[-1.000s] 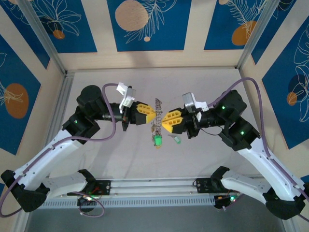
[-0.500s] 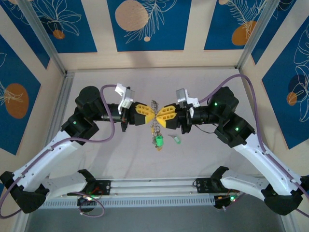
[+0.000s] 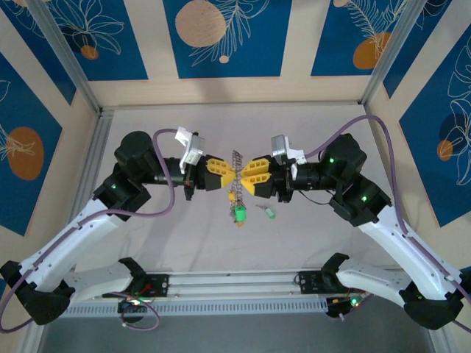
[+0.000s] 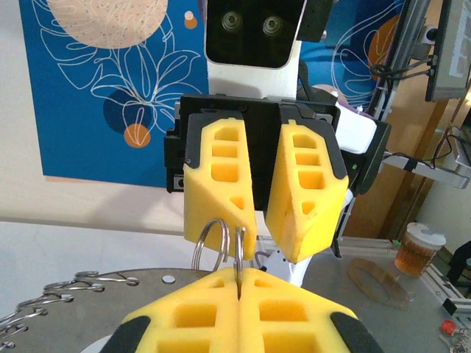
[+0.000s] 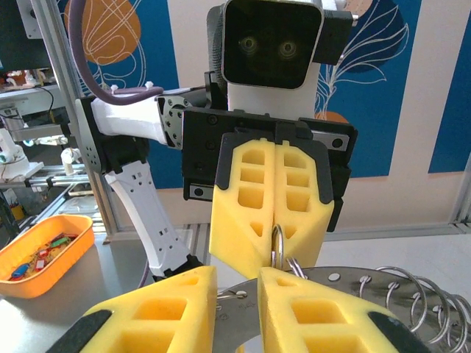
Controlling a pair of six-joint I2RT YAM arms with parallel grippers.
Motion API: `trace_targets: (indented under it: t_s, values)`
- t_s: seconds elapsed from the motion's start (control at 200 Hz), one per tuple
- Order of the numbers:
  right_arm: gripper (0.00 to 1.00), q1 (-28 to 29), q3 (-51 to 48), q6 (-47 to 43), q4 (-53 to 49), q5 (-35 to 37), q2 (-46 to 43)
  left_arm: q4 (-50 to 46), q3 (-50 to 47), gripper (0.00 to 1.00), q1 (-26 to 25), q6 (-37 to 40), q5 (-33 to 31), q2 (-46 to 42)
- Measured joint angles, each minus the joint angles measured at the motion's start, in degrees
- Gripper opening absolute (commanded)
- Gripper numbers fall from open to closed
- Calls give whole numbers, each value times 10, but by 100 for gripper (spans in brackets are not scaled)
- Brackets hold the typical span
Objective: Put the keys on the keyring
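Left gripper point(image 3: 232, 175): we are clamping it shut on the keyring point(image 3: 237, 158) | right gripper point(image 4: 263, 251): hovering beside keyring, jaws slightly parted, holding nothing | green key point(image 3: 239, 214) dangling under keyring | step: steadying keyring; next likely calls for fetching loose key point(image 3: 269, 212) lying below-right of keyring

Right fingers point(image 3: 257, 175) now wider, at keyring point(image 3: 238, 157)
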Motion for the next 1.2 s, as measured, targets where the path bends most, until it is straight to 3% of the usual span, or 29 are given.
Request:
trace_targets:
  t_s: [0.35, 1.2]
  values:
    - [35, 0, 0, 0, 0, 13, -1, 0, 0, 0, 1, 0, -7, -2]
    - [35, -20, -12, 9, 18, 20, 7, 0, 0, 0, 1, 0, -6, -9]
